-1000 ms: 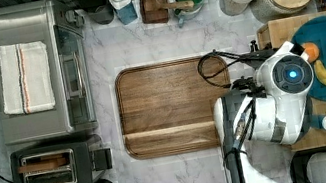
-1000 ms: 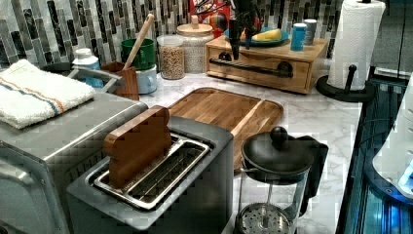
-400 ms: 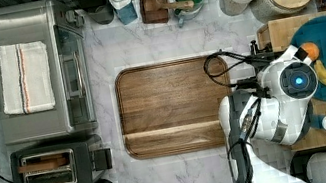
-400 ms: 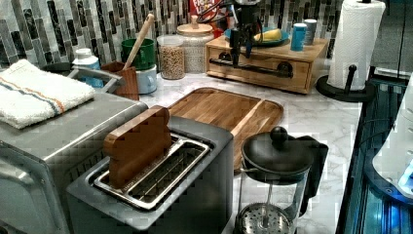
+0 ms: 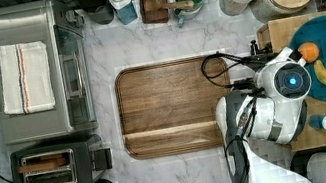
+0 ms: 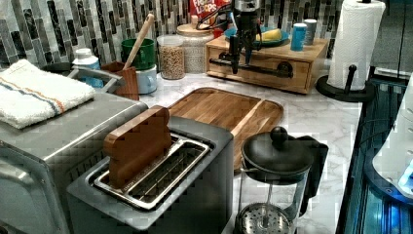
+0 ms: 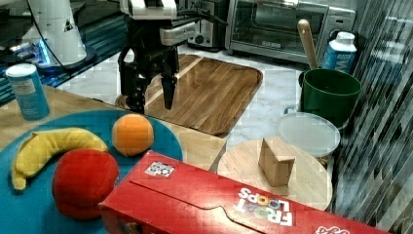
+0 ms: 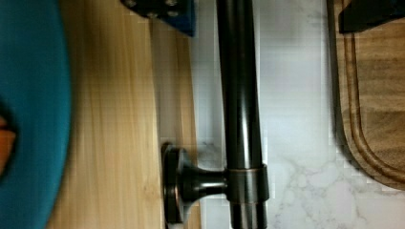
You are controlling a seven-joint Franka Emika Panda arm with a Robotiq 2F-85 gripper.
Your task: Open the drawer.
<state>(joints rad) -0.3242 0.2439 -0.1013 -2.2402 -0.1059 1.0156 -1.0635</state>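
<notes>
Drawer (image 6: 272, 66) shut, its handle (image 8: 241, 95) sits between the spread-wide fingers of the gripper (image 6: 242, 51). Close off-centre and one finger could skid off, pulling nothing.

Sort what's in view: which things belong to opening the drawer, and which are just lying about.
Job:
drawer
handle
end effector, open, straddling the handle

Lying about:
cutting board
toaster
toaster oven
towel
plate of fruit
cereal box
</notes>
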